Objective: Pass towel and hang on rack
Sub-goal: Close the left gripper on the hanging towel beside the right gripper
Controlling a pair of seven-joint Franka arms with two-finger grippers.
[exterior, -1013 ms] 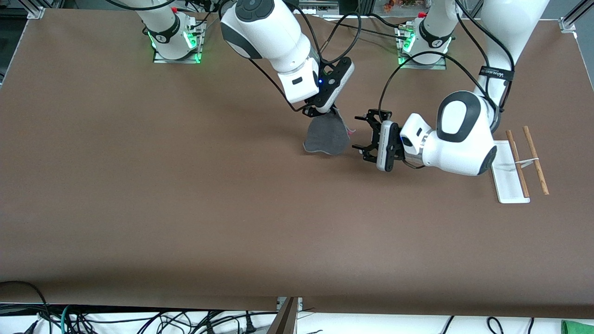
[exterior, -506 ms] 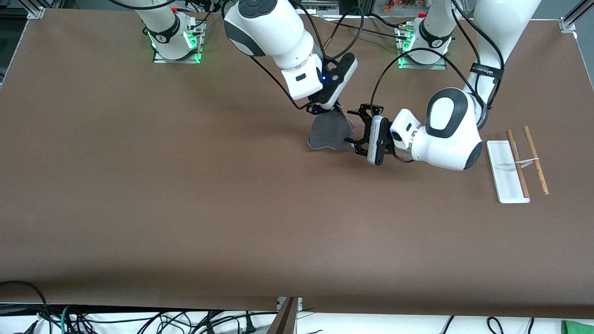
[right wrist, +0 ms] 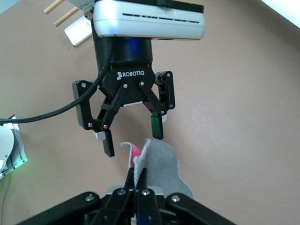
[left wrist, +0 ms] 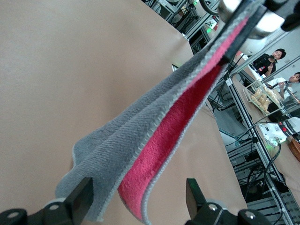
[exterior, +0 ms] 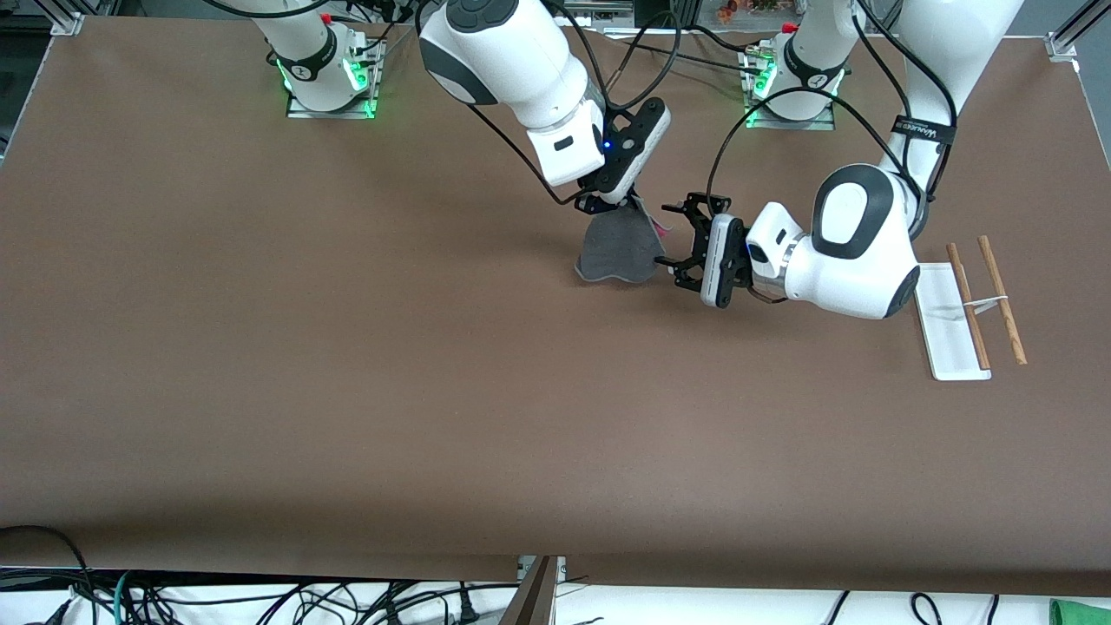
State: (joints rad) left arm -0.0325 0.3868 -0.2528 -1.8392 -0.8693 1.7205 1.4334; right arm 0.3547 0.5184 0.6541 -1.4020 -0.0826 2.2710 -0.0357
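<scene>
Towel: the small grey towel point(exterior: 614, 253) with a pink-red inner face point(left wrist: 174, 136) hangs folded over the middle of the table, pinched by its top corner so that its loose edges drop free and offer a side edge to the other arm.
Right gripper: the right gripper point(exterior: 599, 206) is clamped tight on that top corner point(right wrist: 136, 180); holding high leaves the lower cloth clear for a second grip.
Left gripper: the left gripper point(exterior: 675, 237) lies on its side at the towel's edge, over the table, fingers point(left wrist: 83, 194) spread wide with the hanging fold just beyond their tips, not yet between them; the sideways pose matches the vertical hang of the cloth.
Step in hand: judged as the handover, just short of the left jaws closing.
Rack: the rack point(exterior: 949, 347), white base plate with two thin wooden rods point(exterior: 1002, 299), sits toward the left arm's end of the table, well apart from the towel, which is why the left arm takes over.
Table: brown cloth-covered table point(exterior: 347, 391).
</scene>
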